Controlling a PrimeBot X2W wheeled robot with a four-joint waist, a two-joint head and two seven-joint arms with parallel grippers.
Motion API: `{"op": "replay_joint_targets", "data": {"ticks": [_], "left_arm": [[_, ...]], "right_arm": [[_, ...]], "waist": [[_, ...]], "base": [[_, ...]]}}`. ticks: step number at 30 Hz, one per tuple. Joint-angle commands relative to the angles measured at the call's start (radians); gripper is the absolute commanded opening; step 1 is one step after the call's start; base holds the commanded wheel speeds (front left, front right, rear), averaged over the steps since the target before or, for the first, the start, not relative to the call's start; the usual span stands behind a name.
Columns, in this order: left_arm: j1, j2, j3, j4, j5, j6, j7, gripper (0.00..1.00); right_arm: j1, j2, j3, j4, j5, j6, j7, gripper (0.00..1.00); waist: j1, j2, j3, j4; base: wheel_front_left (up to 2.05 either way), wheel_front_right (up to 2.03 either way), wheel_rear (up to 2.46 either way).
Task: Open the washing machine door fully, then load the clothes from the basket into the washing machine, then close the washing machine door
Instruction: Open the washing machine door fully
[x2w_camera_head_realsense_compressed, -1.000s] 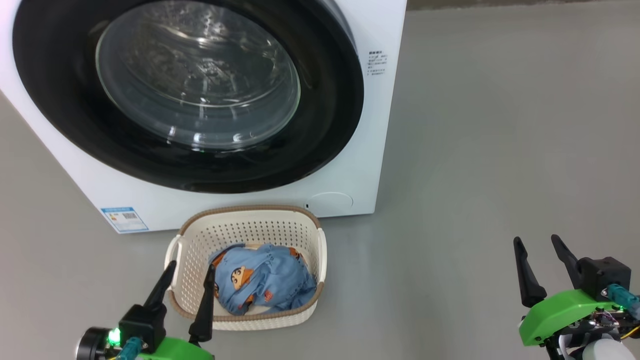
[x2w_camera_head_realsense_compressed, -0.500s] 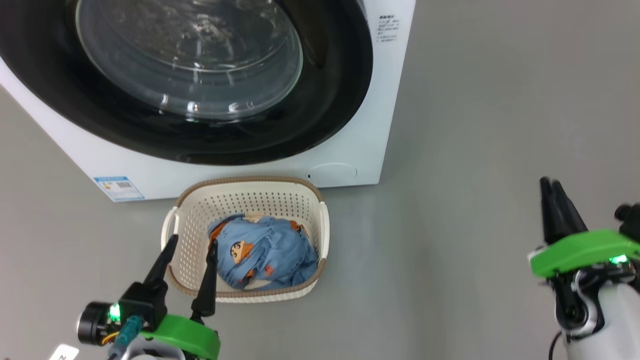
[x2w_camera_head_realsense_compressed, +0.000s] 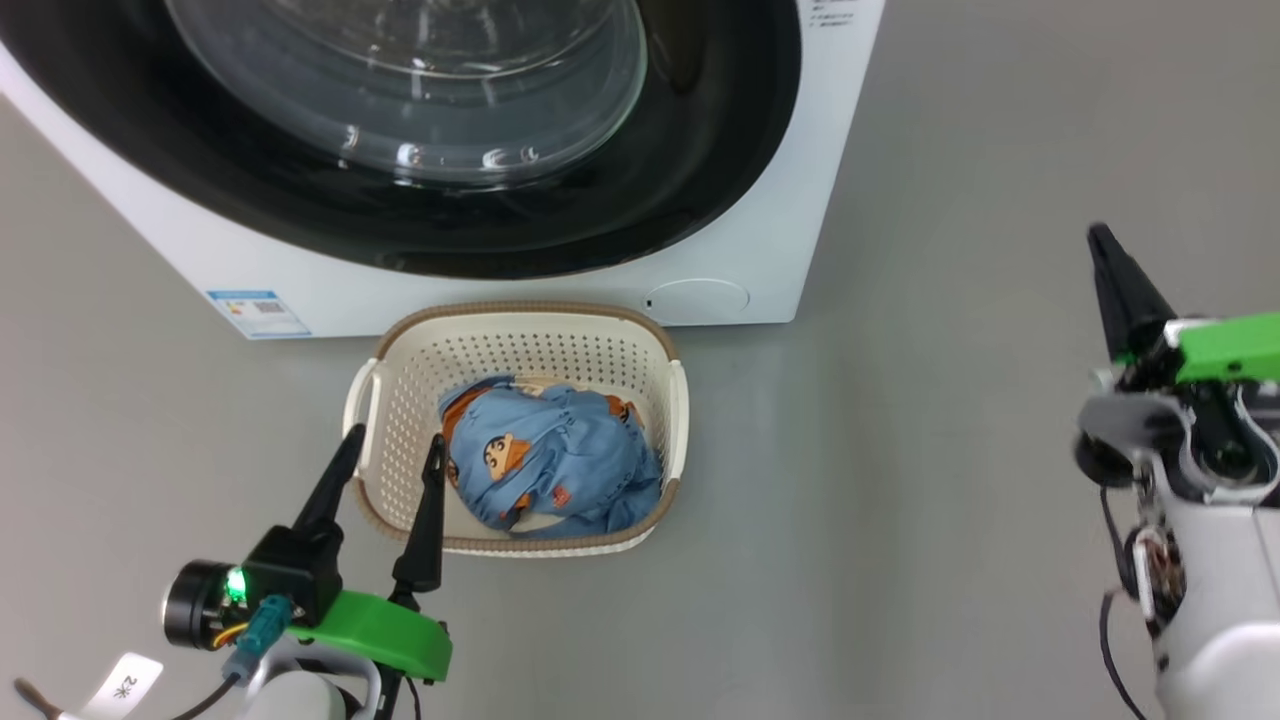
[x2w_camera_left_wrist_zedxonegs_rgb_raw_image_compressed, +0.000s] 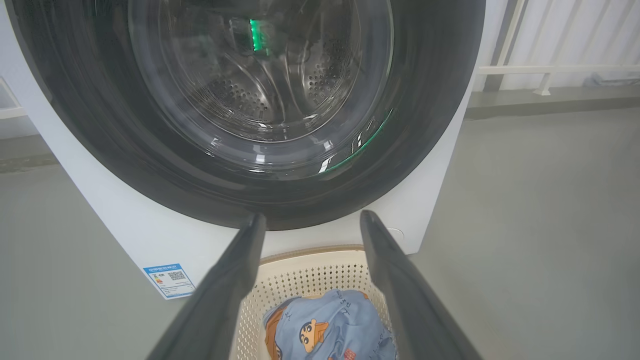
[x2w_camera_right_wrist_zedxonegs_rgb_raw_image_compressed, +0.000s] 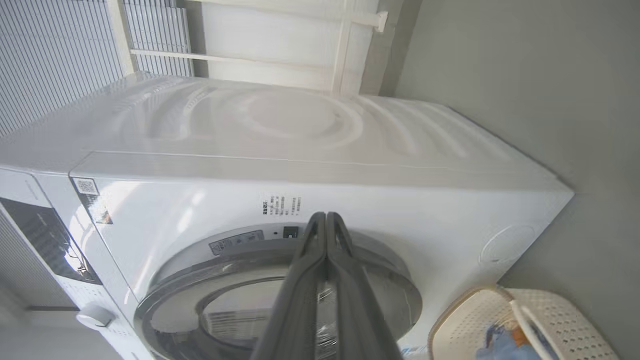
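While the washing machine door (x2w_camera_head_realsense_compressed: 720, 150) sits only ajar on the washing machine (x2w_camera_head_realsense_compressed: 770, 270), nothing can go in, so the clothes (x2w_camera_head_realsense_compressed: 550, 460) lie heaped in the basket (x2w_camera_head_realsense_compressed: 520, 310) on the floor (x2w_camera_head_realsense_compressed: 950, 500) just in front. The left gripper (x2w_camera_head_realsense_compressed: 396, 436) hovers at the basket's near rim, jaws wide and empty, likely poised for picking. The right gripper (x2w_camera_head_realsense_compressed: 1105, 250), well apart to the right, has jaws pressed together on nothing, probably to prise the door.

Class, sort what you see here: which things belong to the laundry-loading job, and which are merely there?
Belongs to the job: washing machine, washing machine door, basket, clothes.

Merely there: blue energy label, round lower cover, white railing, grey floor.
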Motion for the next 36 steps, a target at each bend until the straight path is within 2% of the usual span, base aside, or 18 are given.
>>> {"op": "replay_joint_targets", "data": {"ticks": [1, 6, 12, 23, 36], "left_arm": [[-0.032, 0.012, 0.029, -0.028, 0.008, 0.004, -0.006, 1.0], [-0.039, 0.007, 0.027, -0.026, 0.009, 0.002, -0.006, 1.0], [-0.046, 0.0, 0.021, -0.028, 0.009, -0.001, -0.006, 1.0], [-0.079, -0.015, -0.005, -0.029, 0.003, -0.003, -0.006, 1.0], [-0.11, -0.023, -0.037, -0.033, -0.013, 0.001, -0.006, 1.0]], "right_arm": [[-0.059, 0.006, 0.018, 0.002, 0.061, 0.006, 0.032, 0.0], [-0.185, 0.006, 0.028, 0.138, 0.233, 0.006, 0.137, 0.0], [-0.34, 0.005, 0.04, 0.282, 0.317, 0.006, 0.209, 0.0], [-0.59, -0.032, 0.08, 0.444, 0.31, 0.006, 0.203, 0.0], [-0.761, -0.059, 0.155, 0.582, 0.234, 0.006, 0.189, 0.0]], "waist": [[-0.0001, 0.0, 0.014, 0.014], [-0.0001, 0.0, 0.033, 0.035], [-0.0001, 0.0, 0.059, 0.059], [-0.0001, 0.0, 0.115, 0.107], [-0.0001, 0.0, 0.164, 0.15]], "base": [[0.0, 0.0, 0.0], [0.0, 0.0, 0.0], [0.0, 0.0, 0.0], [0.0, 0.0, 0.0], [0.0, 0.0, 0.0]]}}
